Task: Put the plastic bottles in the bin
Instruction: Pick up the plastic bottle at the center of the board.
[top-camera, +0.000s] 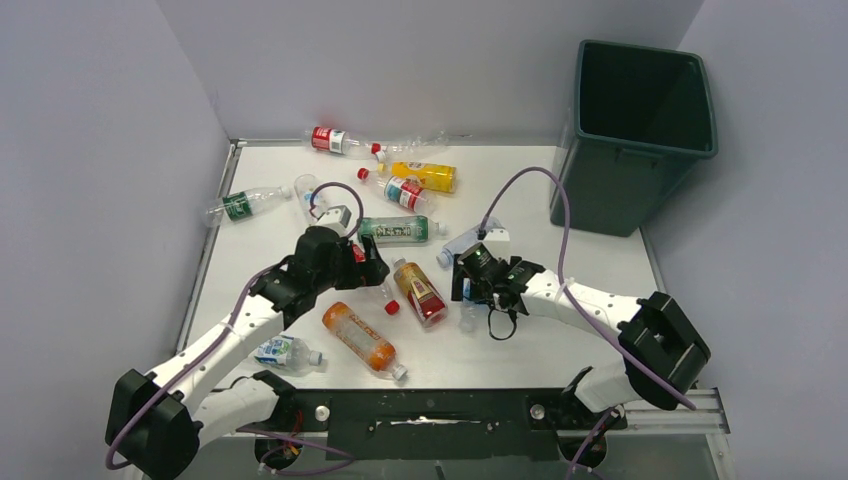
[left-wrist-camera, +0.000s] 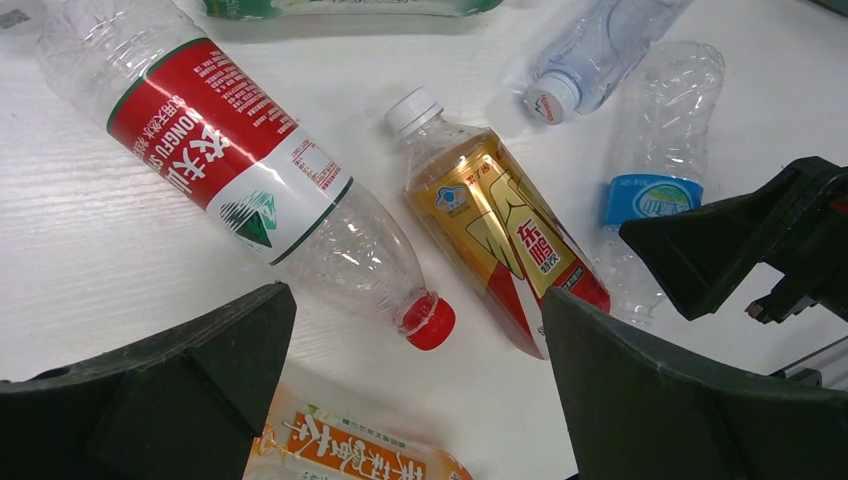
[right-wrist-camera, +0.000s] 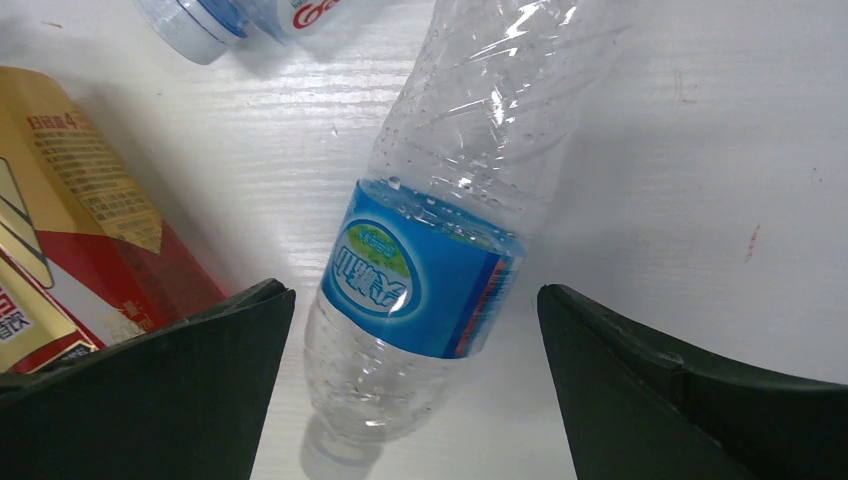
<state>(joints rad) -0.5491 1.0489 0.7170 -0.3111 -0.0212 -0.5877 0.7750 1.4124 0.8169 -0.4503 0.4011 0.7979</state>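
Right pincer (right-wrist-camera: 415, 300) gapes wide over a clear, crumpled blue-labelled bottle (right-wrist-camera: 425, 270); left pincer (left-wrist-camera: 415, 300) likewise spread.

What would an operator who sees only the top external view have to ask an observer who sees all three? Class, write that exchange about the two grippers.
Operator: The right gripper covers something. What is it?
Observer: A clear bottle with a blue label, lying flat between its open jaws, not gripped.
Operator: And the left gripper?
Observer: Open too. The red cap of a red-label bottle lies below its jaws, untouched.
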